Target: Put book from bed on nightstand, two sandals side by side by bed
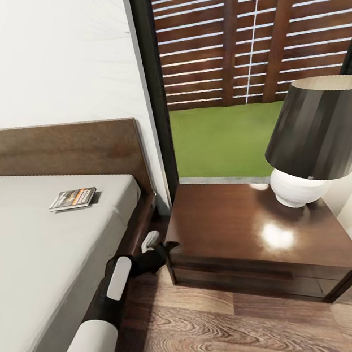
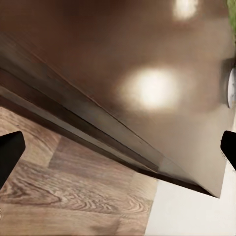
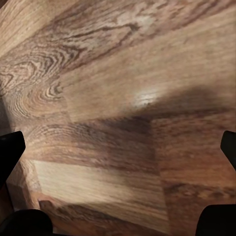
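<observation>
The book (image 1: 73, 199) is lying on the bed (image 1: 34, 251), well apart from the left gripper (image 1: 161, 252), whose wide-spread, empty fingers (image 2: 10, 152) are facing the nightstand (image 1: 231, 230); the right gripper (image 3: 118, 147) is hanging wide open over the floor (image 3: 123, 73)

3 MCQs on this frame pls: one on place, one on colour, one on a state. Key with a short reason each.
1. Where does the book lie?
A. on the nightstand
B. on the mattress near the headboard
C. on the floor

2. What colour is the lamp's shade?
A. dark, near black
B. bright blue
C. orange

3. How do the left gripper's jaws stand?
A. shut on the book
B. shut on nothing
C. open, holding nothing

Key:
1 B: the book rests on the bed, close to the headboard.
2 A: the lamp on the nightstand has a dark shade over a white base.
3 C: the left gripper shows its fingertips far apart, with floor and nightstand between them.
</observation>
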